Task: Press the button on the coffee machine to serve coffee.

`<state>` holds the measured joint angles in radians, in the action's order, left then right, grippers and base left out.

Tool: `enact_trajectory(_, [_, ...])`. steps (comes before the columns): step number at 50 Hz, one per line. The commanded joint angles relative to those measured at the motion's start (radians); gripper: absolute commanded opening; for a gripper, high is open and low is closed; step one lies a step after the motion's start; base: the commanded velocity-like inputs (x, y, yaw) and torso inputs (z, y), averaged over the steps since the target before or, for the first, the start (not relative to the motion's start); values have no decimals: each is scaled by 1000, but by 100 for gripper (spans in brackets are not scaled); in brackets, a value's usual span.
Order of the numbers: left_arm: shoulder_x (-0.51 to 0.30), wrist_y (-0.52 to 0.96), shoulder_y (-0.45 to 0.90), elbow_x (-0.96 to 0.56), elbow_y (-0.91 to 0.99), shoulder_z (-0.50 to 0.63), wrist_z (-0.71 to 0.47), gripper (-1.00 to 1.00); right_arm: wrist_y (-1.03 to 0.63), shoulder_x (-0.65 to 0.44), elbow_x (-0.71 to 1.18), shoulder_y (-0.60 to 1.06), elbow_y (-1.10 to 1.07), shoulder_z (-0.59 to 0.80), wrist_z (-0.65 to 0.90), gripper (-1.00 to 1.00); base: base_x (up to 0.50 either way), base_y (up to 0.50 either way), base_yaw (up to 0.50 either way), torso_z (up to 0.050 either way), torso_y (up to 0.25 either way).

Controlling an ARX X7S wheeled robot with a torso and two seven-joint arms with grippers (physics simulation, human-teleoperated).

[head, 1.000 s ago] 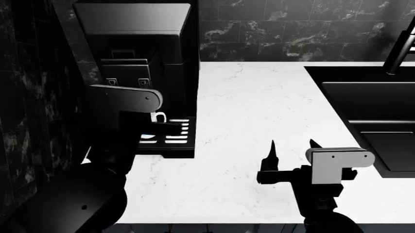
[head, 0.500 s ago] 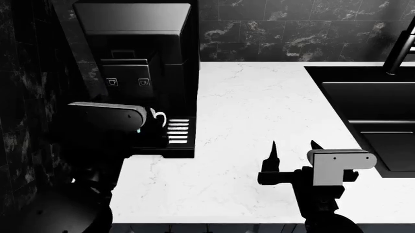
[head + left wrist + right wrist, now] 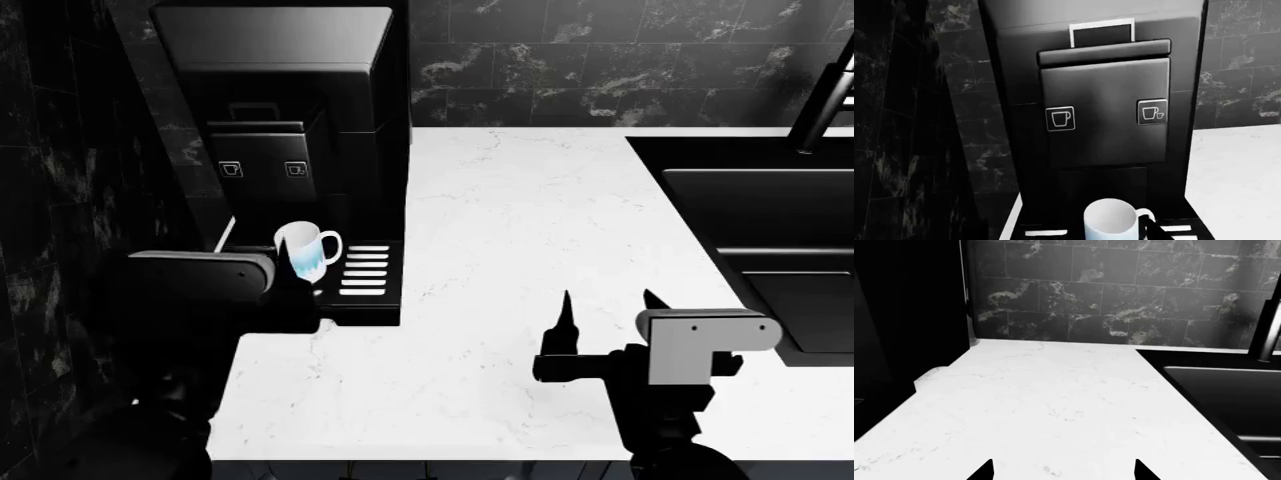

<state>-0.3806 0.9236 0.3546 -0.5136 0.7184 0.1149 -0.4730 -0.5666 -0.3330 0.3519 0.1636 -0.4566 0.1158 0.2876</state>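
Observation:
The tall black coffee machine (image 3: 294,100) stands at the back left of the counter. Its front panel (image 3: 1104,115) bears two white-outlined square icons, a single cup (image 3: 1059,118) and a two-cup icon (image 3: 1152,112). A white mug (image 3: 307,250) stands on the slotted drip tray (image 3: 367,275); the left wrist view shows it under the panel (image 3: 1111,221). My left gripper (image 3: 296,300) hangs just in front of the tray, facing the panel; its fingers merge with the black and do not show clearly. My right gripper (image 3: 605,300) is open and empty over the counter, with both tips (image 3: 987,471) wide apart.
A white marble counter (image 3: 534,220) runs from the machine to a black sink (image 3: 801,155) at the right with a black faucet (image 3: 827,95). A dark tiled wall (image 3: 587,60) closes the back and the left side.
My left arm has drawn back from the machine toward me and lower, uncovering the mug and tray. The right arm has barely moved.

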Motion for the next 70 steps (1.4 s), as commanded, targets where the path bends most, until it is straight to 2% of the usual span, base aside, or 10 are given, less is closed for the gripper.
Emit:
enact_trajectory(1, [-12, -50, -47, 10, -44, -1, 20, 100, -7, -6, 6, -4, -15, -4, 9, 100, 0, 0, 0, 0, 0])
enact_trajectory(10, [-10, -48, -48, 29, -54, 32, 9, 100, -14, -11, 11, -4, -25, -5, 13, 100, 0, 0, 0, 0, 0])
enact_trajectory(44, [-28, -63, -85, 11, -92, 19, 20, 100, 8, -17, 13, -22, -11, -2, 23, 100, 0, 0, 0, 0, 0])
enact_trajectory(56, [-25, -113, -107, 31, -146, 15, 23, 100, 107, -29, -26, -80, 42, 12, 2, 100, 0, 0, 0, 0, 0])
enact_trajectory(70, [-46, -111, -130, 24, -131, -9, 17, 100, 129, -77, -36, -178, -35, -45, 33, 100, 0, 0, 0, 0, 0])
